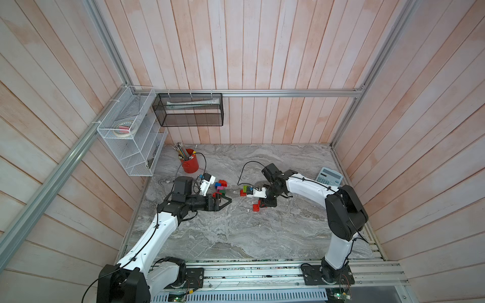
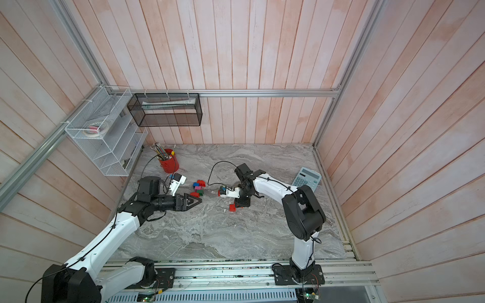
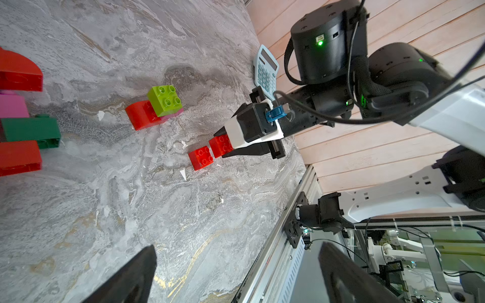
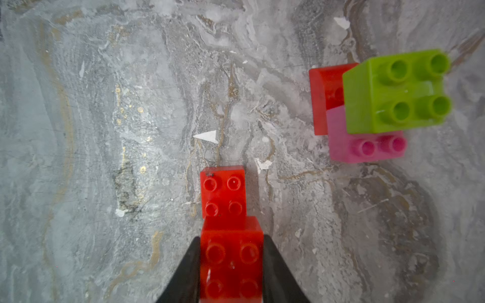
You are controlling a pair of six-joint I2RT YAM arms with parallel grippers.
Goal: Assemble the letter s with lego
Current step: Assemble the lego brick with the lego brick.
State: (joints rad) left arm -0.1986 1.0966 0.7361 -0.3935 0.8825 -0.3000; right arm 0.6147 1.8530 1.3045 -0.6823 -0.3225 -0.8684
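My count: ten lego bricks (image 3: 200,158) and four other things.
By colour I tally red brick (image 4: 223,191) five, pink brick (image 4: 367,147) two, blue brick (image 1: 217,185) one, dark green brick (image 3: 29,128) one, lime brick (image 4: 393,91) one. I also count one calculator (image 1: 329,176) at the right of both top views. At the upper left are one red pencil cup (image 1: 190,165), one white wire basket (image 1: 126,131) and one black wire basket (image 1: 189,110).

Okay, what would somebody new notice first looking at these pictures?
The right gripper is shut on a red brick, next to a second red brick on the marble table. Nearby a lime brick sits on a pink brick. The left gripper hangs open beside a colourful brick cluster by the red pencil cup.
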